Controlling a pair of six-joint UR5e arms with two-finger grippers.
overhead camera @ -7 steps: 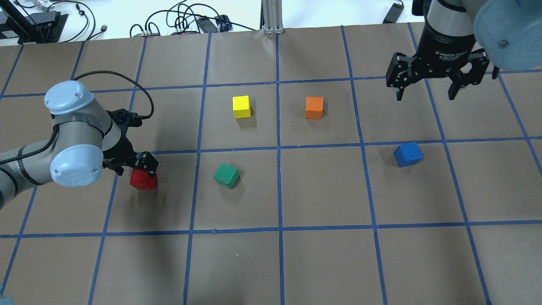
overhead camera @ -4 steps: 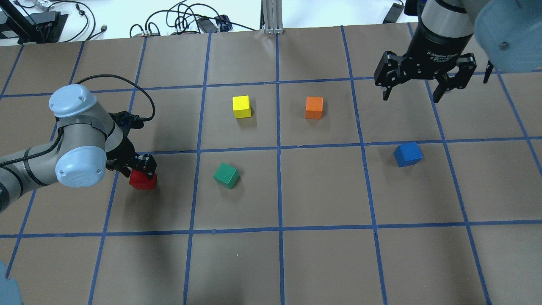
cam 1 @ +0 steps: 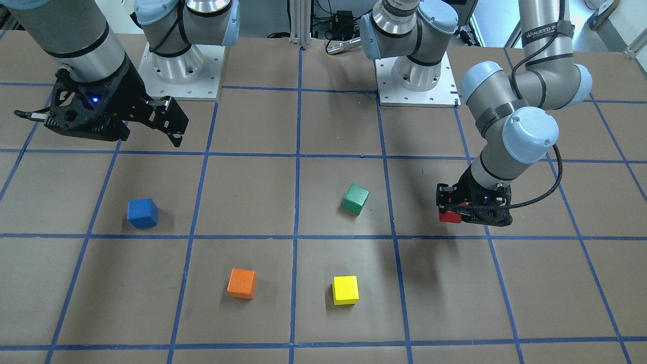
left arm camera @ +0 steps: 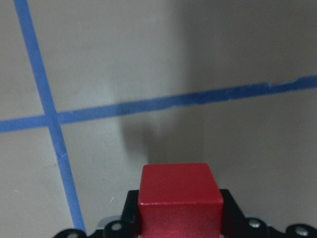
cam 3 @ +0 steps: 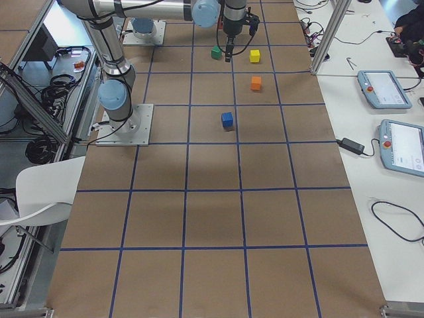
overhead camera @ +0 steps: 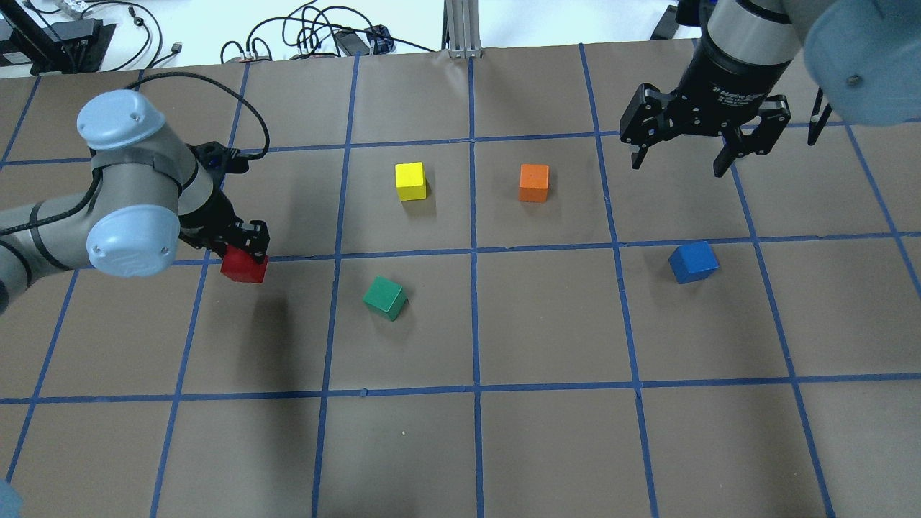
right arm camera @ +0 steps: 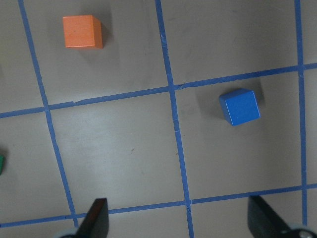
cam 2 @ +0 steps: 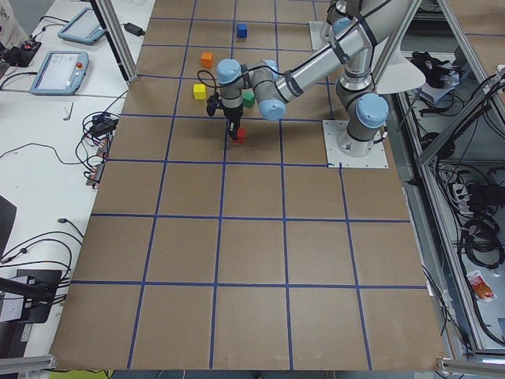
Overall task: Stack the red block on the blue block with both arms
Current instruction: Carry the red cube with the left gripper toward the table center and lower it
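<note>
Red matte cube (overhead camera: 245, 268) was pinched between the closed-in fingers of the black two-finger left gripper (overhead camera: 241, 253) at about nine o'clock on the brown paper-covered table (overhead camera: 547, 446). Its shadow fell apart from it toward six o'clock, which suggested, though no view showed the gap plainly, that it hung clear of the paper for carrying. The blue matte cube (overhead camera: 693, 262) rested at three o'clock, well apart, with its top face bare to receive the stack, and the black right gripper (overhead camera: 676, 167) hovered wide and empty at its twelve o'clock, probably ready to steady it.
</note>
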